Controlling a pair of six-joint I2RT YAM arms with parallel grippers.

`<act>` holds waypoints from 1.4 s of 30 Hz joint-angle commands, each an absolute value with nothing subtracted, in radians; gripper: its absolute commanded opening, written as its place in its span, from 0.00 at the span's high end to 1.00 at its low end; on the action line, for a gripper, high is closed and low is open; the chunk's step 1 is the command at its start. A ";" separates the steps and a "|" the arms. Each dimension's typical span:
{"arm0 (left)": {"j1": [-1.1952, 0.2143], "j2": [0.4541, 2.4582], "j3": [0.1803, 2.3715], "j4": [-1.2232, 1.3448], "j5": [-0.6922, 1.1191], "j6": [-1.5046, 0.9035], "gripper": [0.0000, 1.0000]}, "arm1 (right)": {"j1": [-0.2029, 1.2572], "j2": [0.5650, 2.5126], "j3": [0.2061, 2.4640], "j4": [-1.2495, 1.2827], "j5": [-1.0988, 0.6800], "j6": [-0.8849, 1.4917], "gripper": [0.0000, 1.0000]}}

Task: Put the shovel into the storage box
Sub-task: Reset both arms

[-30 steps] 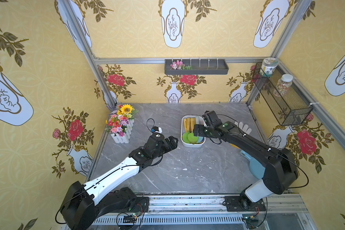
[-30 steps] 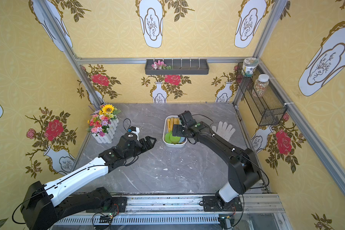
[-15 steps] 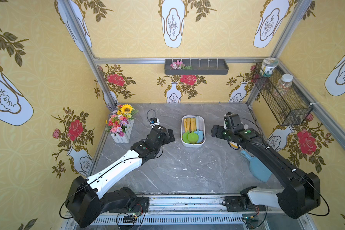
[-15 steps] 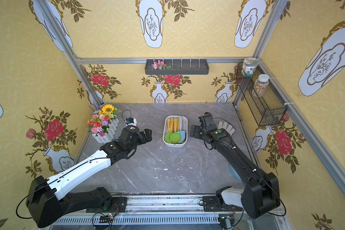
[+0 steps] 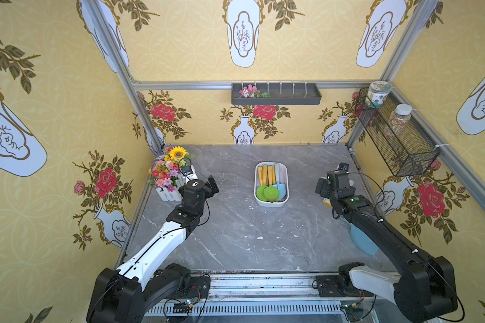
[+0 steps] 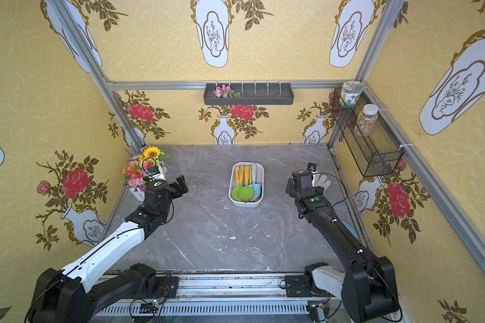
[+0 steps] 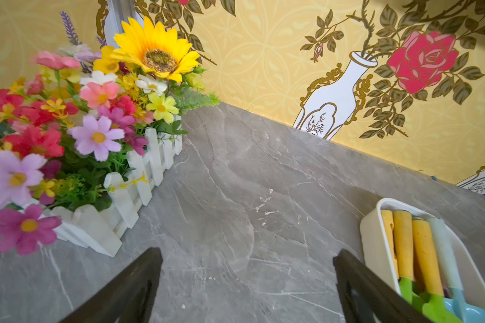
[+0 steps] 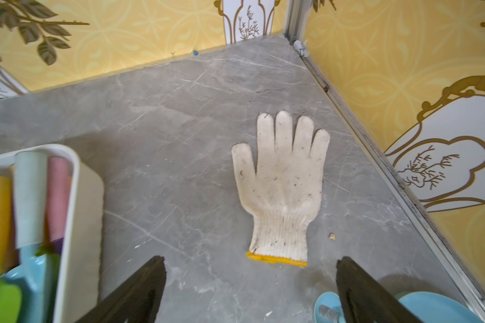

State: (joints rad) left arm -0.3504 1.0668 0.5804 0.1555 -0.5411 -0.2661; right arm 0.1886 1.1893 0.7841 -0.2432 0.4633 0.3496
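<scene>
Right arm (image 5: pixel 375 232) is pulling back from the storage box (image 5: pixel 287 179) toward the glove (image 8: pixel 283 181); left arm (image 5: pixel 163 240) is swinging toward the flowers (image 5: pixel 170 170). Blue shovel (image 5: pixel 280 186) is lying inside the box. Right gripper (image 8: pixel 249 260) and left gripper (image 7: pixel 247 251) are both gaping wide, holding nothing.

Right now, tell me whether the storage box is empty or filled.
Filled: the box holds several shovels side by side, green and blue blades at its near end, covering most of its floor.

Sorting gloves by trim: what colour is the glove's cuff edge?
Yellow, on the white glove; clearest in the right wrist view.
</scene>
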 commanded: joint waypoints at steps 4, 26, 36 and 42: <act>-0.265 1.089 0.365 0.574 -0.601 -0.093 0.00 | 0.176 1.216 0.632 0.077 0.558 0.242 0.03; -0.051 1.381 0.061 1.295 -0.396 -0.006 0.00 | 0.158 1.353 0.228 0.863 0.492 0.046 0.03; -0.051 1.363 0.059 1.266 -0.398 -0.018 0.00 | 0.084 1.448 0.227 0.942 0.316 0.043 0.03; -0.051 1.361 0.057 1.268 -0.396 -0.017 0.00 | 0.109 1.438 0.212 0.955 0.333 0.030 0.03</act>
State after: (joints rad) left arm -0.0517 1.3582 0.0612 1.2331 -0.4004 -0.0265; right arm 0.1020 1.4406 0.2119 0.9154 0.3206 0.0391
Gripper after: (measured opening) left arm 0.998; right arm 0.970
